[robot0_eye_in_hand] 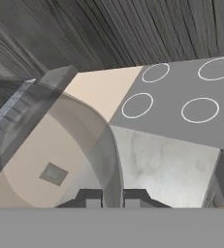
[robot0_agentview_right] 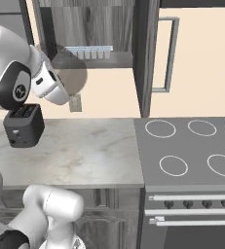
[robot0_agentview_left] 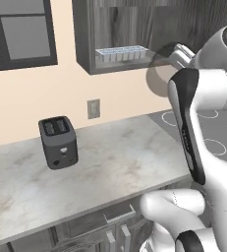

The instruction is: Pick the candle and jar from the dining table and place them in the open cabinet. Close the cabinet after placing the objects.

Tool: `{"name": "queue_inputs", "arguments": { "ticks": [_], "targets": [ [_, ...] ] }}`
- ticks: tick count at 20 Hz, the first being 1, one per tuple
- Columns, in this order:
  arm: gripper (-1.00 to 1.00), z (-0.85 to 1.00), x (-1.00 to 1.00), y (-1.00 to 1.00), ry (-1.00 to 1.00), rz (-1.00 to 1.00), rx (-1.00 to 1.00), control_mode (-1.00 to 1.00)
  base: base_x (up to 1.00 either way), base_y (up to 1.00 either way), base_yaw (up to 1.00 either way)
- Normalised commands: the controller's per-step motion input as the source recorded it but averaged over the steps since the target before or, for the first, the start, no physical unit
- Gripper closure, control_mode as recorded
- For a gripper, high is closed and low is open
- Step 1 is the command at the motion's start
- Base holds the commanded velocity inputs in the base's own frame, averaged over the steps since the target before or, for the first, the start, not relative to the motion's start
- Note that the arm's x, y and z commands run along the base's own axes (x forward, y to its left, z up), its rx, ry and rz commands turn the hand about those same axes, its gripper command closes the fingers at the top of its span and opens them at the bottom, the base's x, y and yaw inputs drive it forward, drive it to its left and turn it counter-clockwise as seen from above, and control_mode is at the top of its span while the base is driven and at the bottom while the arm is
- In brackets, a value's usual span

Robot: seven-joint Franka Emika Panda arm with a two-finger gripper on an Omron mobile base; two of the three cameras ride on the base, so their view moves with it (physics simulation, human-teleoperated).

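Jar raised at the open cabinet's lower edge

Gripper [robot0_eye_in_hand: 112, 198] clamped on the translucent grey jar [robot0_agentview_left: 160, 74], its fingers hidden behind the arm; the jar hangs just below the cabinet [robot0_agentview_left: 110, 64] shelf beside the ridged tray [robot0_agentview_left: 121, 53], above the counter's [robot0_agentview_left: 110, 162] back edge

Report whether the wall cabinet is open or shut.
Open: the cabinet interior and its shelf with the clear ridged tray are exposed, the door swung aside edge-on.
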Motion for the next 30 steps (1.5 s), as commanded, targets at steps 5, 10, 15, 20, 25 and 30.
{"name": "queue_inputs", "arguments": {
  "ticks": [5, 10, 15, 20, 25, 30],
  "targets": [
    [1.0, 0.21, 0.36, -0.01, 0.0, -0.05, 0.0, -1.0, 0.0, 0.0, 0.0],
    [1.0, 0.18, 0.33, -0.02, 0.0, -0.04, 0.0, -1.0, 0.0, 0.0, 0.0],
    [1.0, 0.23, 0.26, -0.07, -0.01, -0.04, 0.0, -1.0, 0.0, 0.0, 0.0],
    [1.0, 0.23, 0.19, -0.11, -0.04, -0.04, 0.0, -1.0, 0.0, 0.0, 0.0],
    [1.0, 0.21, 0.17, -0.08, -0.07, -0.03, 0.01, -1.0, 0.0, 0.0, 0.0],
    [1.0, 0.15, 0.14, -0.06, -0.08, -0.02, 0.02, -1.0, 0.0, 0.0, 0.0]
  ]
}}
